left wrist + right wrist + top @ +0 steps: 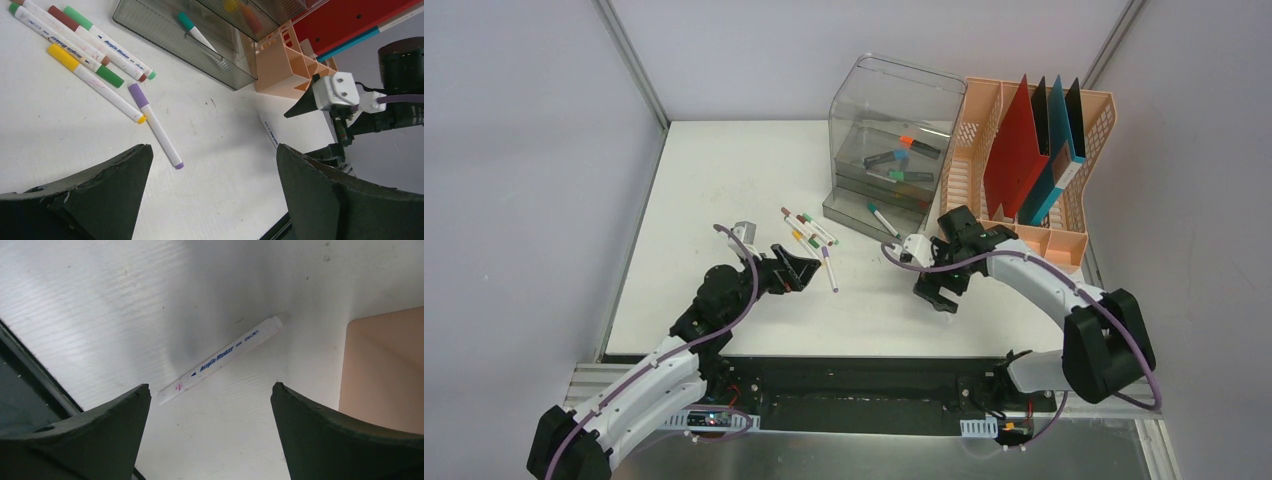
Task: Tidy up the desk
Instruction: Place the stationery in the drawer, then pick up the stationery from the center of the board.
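White desk (724,180): markers (809,235) left of clear drawer unit (889,150). L gripper (215,155), R gripper (210,390) spread, empty; white marker (220,360) under R.

I read the surface (724,200) as matt white board, faintly ribbed and scuffed. The drawer unit (894,110) is glossy, smoky clear plastic. The file rack (969,150) on the right is dull peach plastic lattice. The right pincer (210,386) has rough, matt black fingers (345,440) with chipped edges. The markers (100,85) have smooth white plastic barrels. The near rail (594,378) is black.
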`<state>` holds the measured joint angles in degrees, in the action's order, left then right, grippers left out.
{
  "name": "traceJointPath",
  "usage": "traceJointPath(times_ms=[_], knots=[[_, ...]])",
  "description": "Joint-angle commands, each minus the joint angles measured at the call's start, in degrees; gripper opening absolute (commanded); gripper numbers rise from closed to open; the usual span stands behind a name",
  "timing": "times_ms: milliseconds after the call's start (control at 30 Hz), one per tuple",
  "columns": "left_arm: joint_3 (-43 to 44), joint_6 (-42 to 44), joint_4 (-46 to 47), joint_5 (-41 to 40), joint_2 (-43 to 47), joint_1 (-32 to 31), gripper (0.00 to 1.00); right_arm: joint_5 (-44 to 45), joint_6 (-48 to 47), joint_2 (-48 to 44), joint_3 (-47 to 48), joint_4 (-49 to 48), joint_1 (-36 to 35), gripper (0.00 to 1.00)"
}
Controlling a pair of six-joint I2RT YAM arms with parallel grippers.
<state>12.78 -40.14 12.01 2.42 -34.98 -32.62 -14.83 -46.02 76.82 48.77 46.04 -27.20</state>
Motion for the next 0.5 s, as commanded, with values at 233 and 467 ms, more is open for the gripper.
traceJointPath(times_ms=[233, 467], knots=[[-2.23, -2.05, -1.48, -2.13, 3.64, 0.01, 0.99, 7.54, 4.14, 6.55, 0.49, -4.86, -3.22, 0.78], [-2.45, -2.02, -2.08, -2.11, 3.99, 0.01, 0.99, 7.34, 5.03, 8.8, 1.21, -4.36, -3.96, 0.71]])
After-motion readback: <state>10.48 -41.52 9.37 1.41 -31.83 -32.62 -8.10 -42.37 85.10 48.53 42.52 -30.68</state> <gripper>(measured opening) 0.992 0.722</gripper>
